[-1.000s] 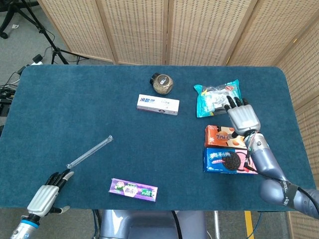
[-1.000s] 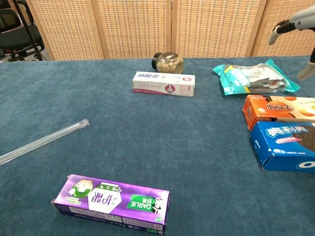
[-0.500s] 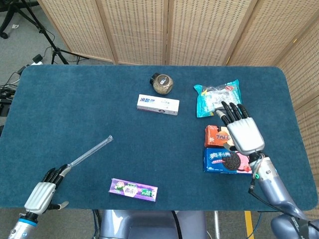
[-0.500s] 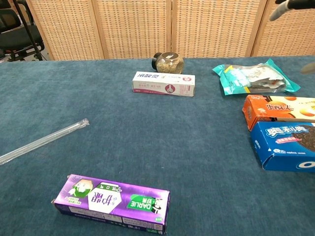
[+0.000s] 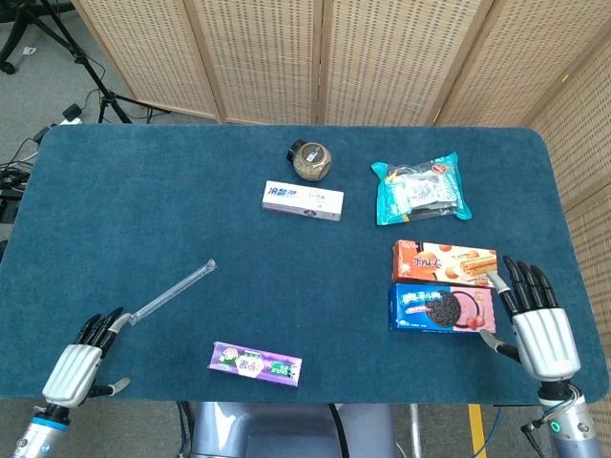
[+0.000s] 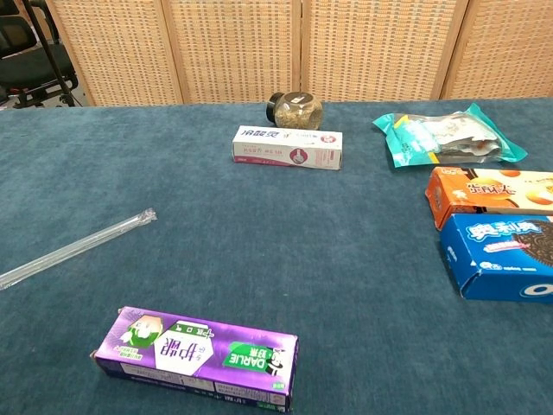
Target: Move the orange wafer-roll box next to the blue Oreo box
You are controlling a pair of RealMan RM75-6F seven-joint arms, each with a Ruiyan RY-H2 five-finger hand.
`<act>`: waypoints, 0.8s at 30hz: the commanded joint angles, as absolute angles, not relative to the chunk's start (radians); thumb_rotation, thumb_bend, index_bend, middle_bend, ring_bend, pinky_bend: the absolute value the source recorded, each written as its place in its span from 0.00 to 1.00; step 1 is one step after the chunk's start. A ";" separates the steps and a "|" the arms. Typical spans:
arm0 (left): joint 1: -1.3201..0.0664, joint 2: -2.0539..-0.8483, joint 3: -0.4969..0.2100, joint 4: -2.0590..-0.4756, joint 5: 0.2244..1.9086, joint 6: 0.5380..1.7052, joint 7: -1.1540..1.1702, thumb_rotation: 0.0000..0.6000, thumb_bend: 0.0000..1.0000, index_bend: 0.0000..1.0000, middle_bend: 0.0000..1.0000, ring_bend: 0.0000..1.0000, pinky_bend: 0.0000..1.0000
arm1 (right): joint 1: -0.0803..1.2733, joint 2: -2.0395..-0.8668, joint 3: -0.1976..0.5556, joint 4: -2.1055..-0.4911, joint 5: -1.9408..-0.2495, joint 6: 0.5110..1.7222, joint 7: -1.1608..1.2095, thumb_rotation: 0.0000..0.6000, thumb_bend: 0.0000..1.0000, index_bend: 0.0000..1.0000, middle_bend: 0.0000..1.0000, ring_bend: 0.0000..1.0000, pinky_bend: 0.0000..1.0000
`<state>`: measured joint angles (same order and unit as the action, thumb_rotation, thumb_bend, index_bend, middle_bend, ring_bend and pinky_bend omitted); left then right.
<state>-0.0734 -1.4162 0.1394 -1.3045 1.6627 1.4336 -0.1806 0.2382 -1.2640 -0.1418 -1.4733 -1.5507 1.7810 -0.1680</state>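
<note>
Near edge of the worktop (image 5: 143, 191): the left robot hand (image 5: 76, 367) lies at the near left corner and the right robot hand (image 5: 539, 329) at the near right corner, each empty with fingers extended and apart. A purple toothpaste box (image 5: 256, 363) lies flat along the near edge, left of centre; a clear plastic tube (image 5: 172, 291) runs diagonally from beside the left robot hand toward the middle. Toward the right edge, the blue Oreo box (image 5: 441, 307) lies flat, and the orange wafer-roll box (image 5: 444, 262) lies directly behind it, long sides parallel and touching or nearly so. Farther back, a teal snack bag (image 5: 420, 188) sits near the right edge, a white toothpaste box (image 5: 303, 200) near the centre, and a small glass jar (image 5: 310, 160) closest to the far edge.
</note>
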 commanded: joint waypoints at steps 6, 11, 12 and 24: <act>-0.064 -1.432 0.092 -1.265 1.704 1.560 -0.158 1.00 0.13 0.00 0.00 0.10 0.01 | 0.137 -1.312 -0.132 -1.332 -1.549 1.807 -0.060 1.00 0.10 0.13 0.00 0.00 0.08; -0.061 -1.435 0.063 -1.256 1.719 1.623 -0.129 1.00 0.13 0.00 0.00 0.10 0.01 | 0.112 -1.317 -0.118 -1.297 -1.541 1.805 -0.023 1.00 0.10 0.13 0.00 0.00 0.08; -0.061 -1.436 0.053 -1.252 1.727 1.645 -0.116 1.00 0.13 0.00 0.00 0.10 0.01 | 0.108 -1.318 -0.113 -1.292 -1.539 1.801 -0.015 1.00 0.10 0.13 0.00 0.00 0.08; -0.050 -1.425 0.039 -1.277 1.762 1.729 -0.072 1.00 0.13 0.00 0.00 0.10 0.01 | 0.084 -1.301 -0.082 -1.307 -1.565 1.769 -0.002 1.00 0.10 0.13 0.00 0.00 0.08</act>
